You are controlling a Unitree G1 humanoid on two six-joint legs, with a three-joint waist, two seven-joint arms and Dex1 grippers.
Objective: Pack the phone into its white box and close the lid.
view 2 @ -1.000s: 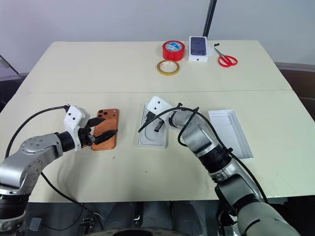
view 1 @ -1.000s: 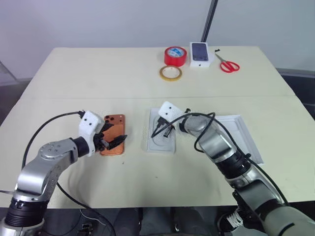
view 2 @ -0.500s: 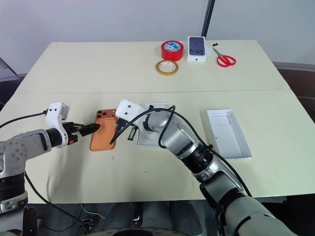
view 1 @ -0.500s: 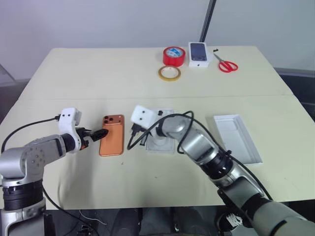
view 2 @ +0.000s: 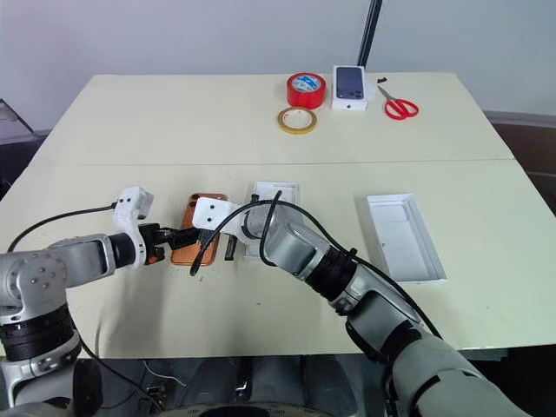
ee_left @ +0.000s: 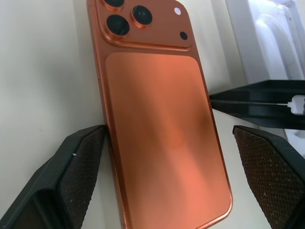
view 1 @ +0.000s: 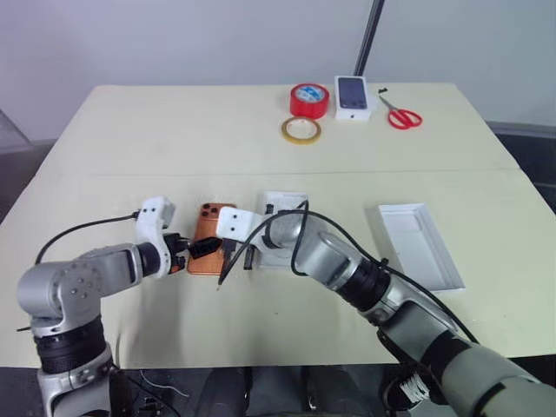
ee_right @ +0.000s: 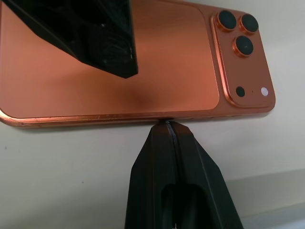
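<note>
Two grippers converge on the phone, which lies flat on the counter, back up, camera bump at the far end. Left gripper has fingers wide apart, straddling the phone's near end: one finger against the left long edge, the other clear of the right edge; no grip on it. Right gripper has fingers pressed together, tip touching the phone's right long edge about mid-length. White box sits just right of the right gripper, open, with a moulded white insert showing. Its lid lies well apart further right, inside up. Far beyond both grippers: red tape roll, yellow tape ring, small printed phone box, red scissors.
</note>
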